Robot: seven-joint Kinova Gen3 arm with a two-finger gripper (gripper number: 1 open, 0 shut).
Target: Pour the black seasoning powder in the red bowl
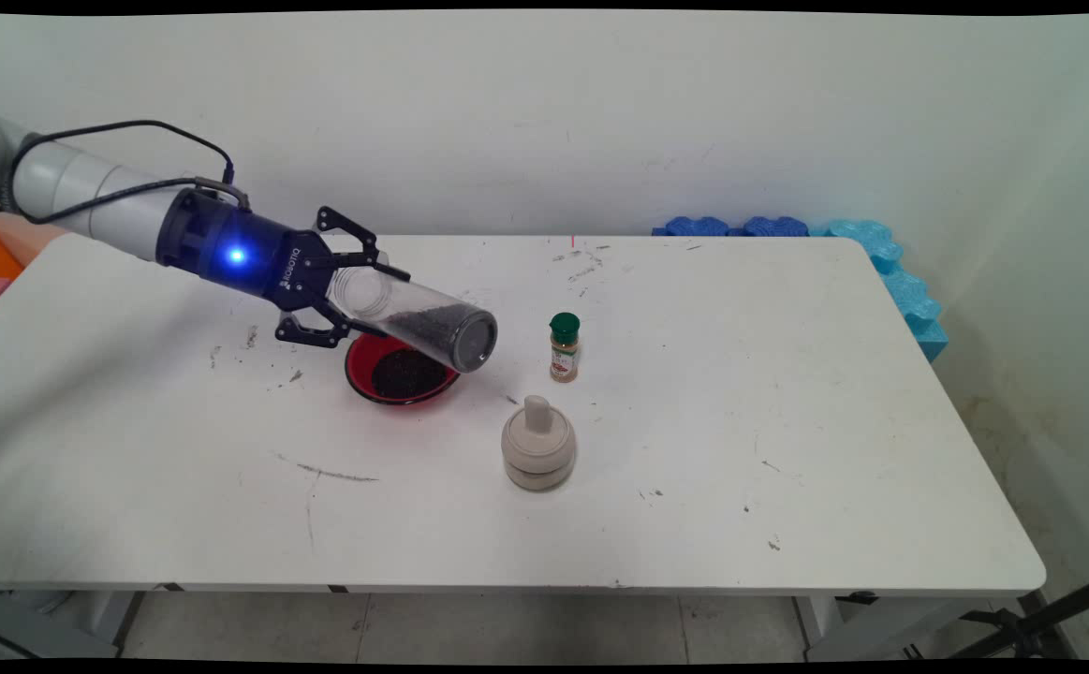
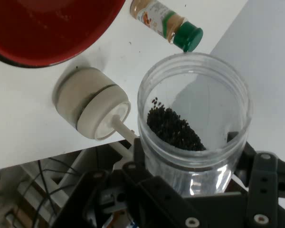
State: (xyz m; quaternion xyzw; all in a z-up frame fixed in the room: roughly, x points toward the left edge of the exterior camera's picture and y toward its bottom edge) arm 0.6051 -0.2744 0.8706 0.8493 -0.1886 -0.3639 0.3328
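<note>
My gripper (image 1: 357, 295) is shut on a clear plastic jar (image 1: 422, 323), held almost level and tipped down to the right, its closed bottom above the right rim of a red bowl (image 1: 401, 374). Dark seeds lie inside the jar near its bottom (image 2: 173, 128), and a heap of the same seeds fills the bowl. In the hand view the jar (image 2: 194, 114) rises between the fingers (image 2: 133, 171), and the red bowl (image 2: 47, 28) fills the top left.
A small spice bottle with a green cap (image 1: 564, 347) stands right of the bowl. A beige lidded pot with a knob (image 1: 537, 447) sits nearer the front. Blue foam pieces (image 1: 890, 271) lie along the table's far right edge.
</note>
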